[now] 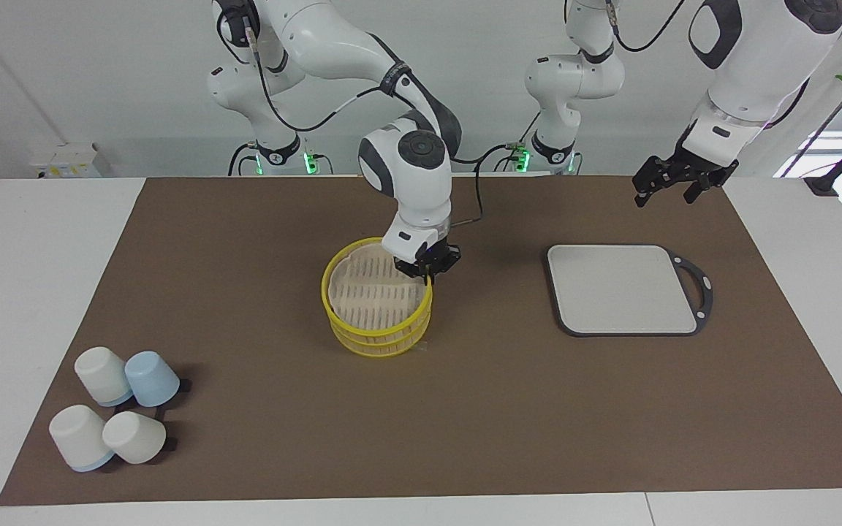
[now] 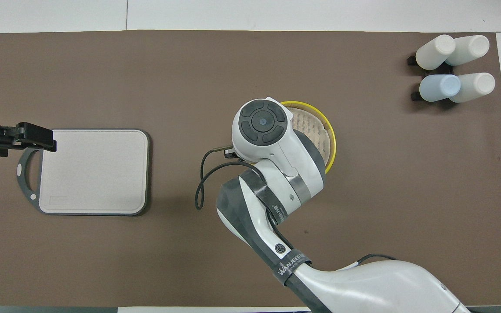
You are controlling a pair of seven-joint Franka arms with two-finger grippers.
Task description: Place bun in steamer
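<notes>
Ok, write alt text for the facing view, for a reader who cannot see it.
The right gripper is at the rim of a yellow steamer with a whitish slatted top, mid-table on a brown mat. The left gripper waits in the air toward the left arm's end, where a grey cutting board lies. Four upturned cups sit toward the right arm's end; no bun shows.

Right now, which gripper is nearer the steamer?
Right. The right gripper is at the steamer's rim, on its cutting board side. The left gripper waits in the air past the cutting board.
</notes>
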